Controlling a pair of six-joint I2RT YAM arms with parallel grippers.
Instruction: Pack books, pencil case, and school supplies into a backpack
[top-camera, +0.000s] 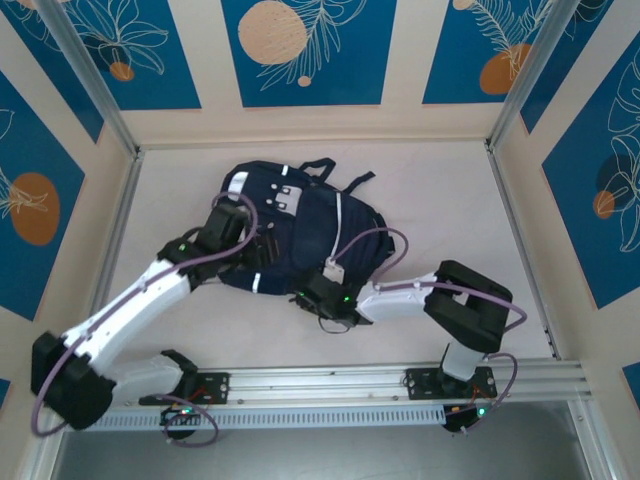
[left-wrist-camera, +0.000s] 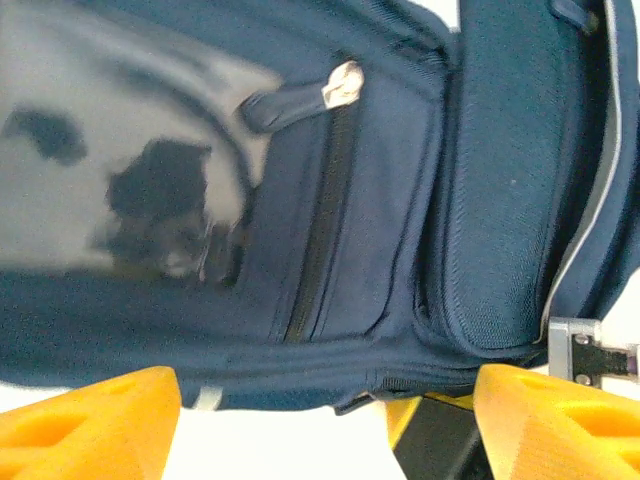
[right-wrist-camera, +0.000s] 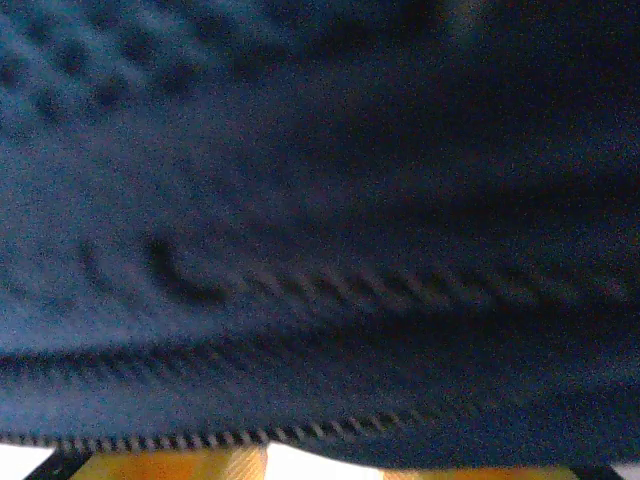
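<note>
The navy backpack (top-camera: 300, 225) lies flat in the middle of the table, with white stripes and patches on top. My left gripper (top-camera: 262, 250) is at its left near side. In the left wrist view the orange fingers (left-wrist-camera: 95, 420) stand wide apart and open, with the backpack's bottom seam (left-wrist-camera: 330, 375) between them. A zipped pocket with a white pull tab (left-wrist-camera: 340, 85) sits above. My right gripper (top-camera: 312, 295) presses into the near edge. Navy fabric and zipper teeth (right-wrist-camera: 200, 435) cover its fingertips (right-wrist-camera: 170, 465). Books, pencil case and school supplies are out of view.
Metal frame posts (top-camera: 515, 95) and patterned walls enclose the pale table (top-camera: 450, 190). An aluminium rail (top-camera: 380, 382) runs along the near edge. Backpack straps (top-camera: 350, 182) trail towards the back.
</note>
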